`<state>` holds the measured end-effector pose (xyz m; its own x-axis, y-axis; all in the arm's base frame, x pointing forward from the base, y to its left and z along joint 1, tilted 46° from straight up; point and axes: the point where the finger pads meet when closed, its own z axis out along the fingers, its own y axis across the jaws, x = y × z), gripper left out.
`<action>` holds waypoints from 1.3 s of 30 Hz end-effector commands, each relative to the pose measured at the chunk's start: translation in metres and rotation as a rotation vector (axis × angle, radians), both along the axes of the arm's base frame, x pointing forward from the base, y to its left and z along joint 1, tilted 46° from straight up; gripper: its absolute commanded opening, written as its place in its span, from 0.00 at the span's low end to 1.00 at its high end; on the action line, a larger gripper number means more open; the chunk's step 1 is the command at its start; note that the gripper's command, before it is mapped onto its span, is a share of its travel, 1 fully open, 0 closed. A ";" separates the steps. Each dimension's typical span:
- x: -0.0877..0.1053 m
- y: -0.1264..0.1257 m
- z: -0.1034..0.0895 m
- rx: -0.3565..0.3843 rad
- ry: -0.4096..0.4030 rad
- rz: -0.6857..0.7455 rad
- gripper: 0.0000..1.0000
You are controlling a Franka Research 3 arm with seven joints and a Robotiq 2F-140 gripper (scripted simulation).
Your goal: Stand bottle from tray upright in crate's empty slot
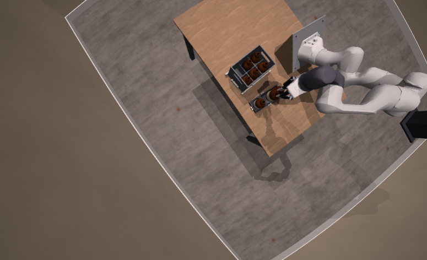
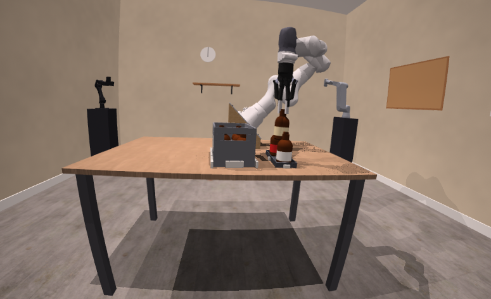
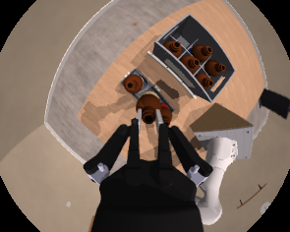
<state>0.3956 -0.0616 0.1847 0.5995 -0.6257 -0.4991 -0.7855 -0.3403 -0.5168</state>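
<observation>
My gripper (image 2: pixel 283 109) is shut on the neck of a brown bottle with a cream label (image 2: pixel 280 127) and holds it upright, lifted a little above the dark tray (image 2: pixel 281 163). It also shows in the wrist view (image 3: pixel 148 106) between my fingers. A brown bottle with a white label (image 2: pixel 284 149) stands at the tray's front, and a red-labelled one (image 2: pixel 273 147) stands behind, partly hidden. The grey crate (image 1: pixel 252 68) holds several brown bottles; its one empty slot (image 1: pixel 239 71) is on the side away from the tray.
The crate (image 2: pixel 234 145) stands just left of the tray near the table's front edge. The robot's base plate (image 1: pixel 308 42) stands at the table's far side. Black pedestals with small robot arms flank the table.
</observation>
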 end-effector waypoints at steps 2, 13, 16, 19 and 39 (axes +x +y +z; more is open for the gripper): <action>-0.003 -0.005 0.005 0.002 0.005 -0.002 0.00; -0.004 -0.010 0.011 0.002 0.005 -0.002 0.00; -0.004 -0.012 0.012 0.002 0.005 -0.002 0.00; -0.004 -0.012 0.012 0.002 0.005 -0.002 0.00; -0.004 -0.013 0.013 0.002 0.005 -0.002 0.00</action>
<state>0.3919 -0.0708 0.1956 0.5986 -0.6220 -0.5047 -0.7871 -0.3399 -0.5147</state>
